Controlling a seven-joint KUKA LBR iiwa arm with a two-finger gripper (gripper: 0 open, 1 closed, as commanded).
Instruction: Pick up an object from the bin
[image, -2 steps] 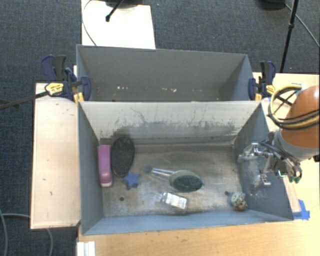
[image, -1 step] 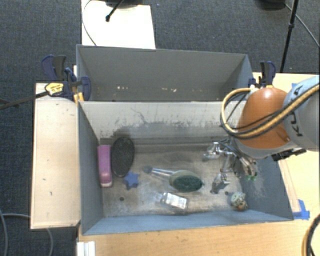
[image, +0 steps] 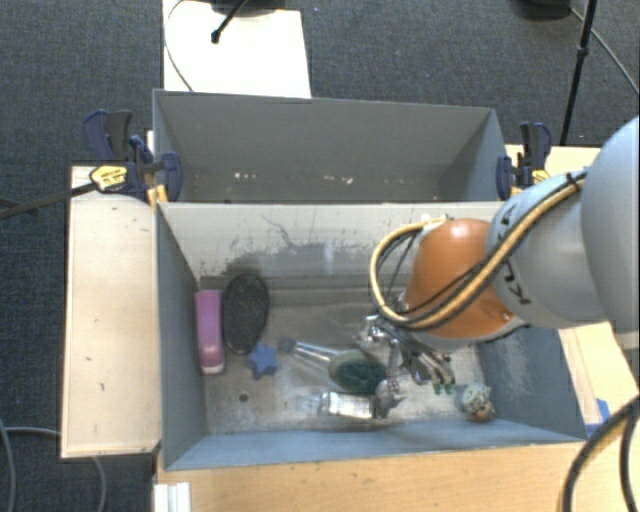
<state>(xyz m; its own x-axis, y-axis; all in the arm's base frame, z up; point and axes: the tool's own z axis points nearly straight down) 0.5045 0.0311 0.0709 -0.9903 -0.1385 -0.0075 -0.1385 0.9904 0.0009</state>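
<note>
Much of the gripper (image: 384, 388) is hard to read: its metal parts blur into the clutter on the floor of the grey bin (image: 180, 290), and whether it is open or closed cannot be told. Just to its left, touching or nearly touching it, lies a dark green rounded thing (image: 355, 375) in the middle of the bin's front half. Its right side is covered by the gripper's hardware, so its full shape is unclear, and nothing shows it being held. A clear tube (image: 312, 352) lies beside it to the left, and a silvery crumpled piece (image: 343, 405) sits just in front of it near the front wall; what either one is cannot be made out. The arm (image: 585, 250) reaches in from the right and is cut off by the picture's edge. Its wrist is bent downward into the bin, with the orange cover (image: 455, 280) above the gripper and looped cables (image: 385, 280) hanging round it, hiding the floor beneath. Well apart, at the bin's left, a pink block (image: 208, 330) lies beside a black oval brush (image: 245, 310), with a small blue star-shaped piece (image: 263, 360) near them. A small speckled ball (image: 478, 402) rests to the right of the gripper near the front wall.
</note>
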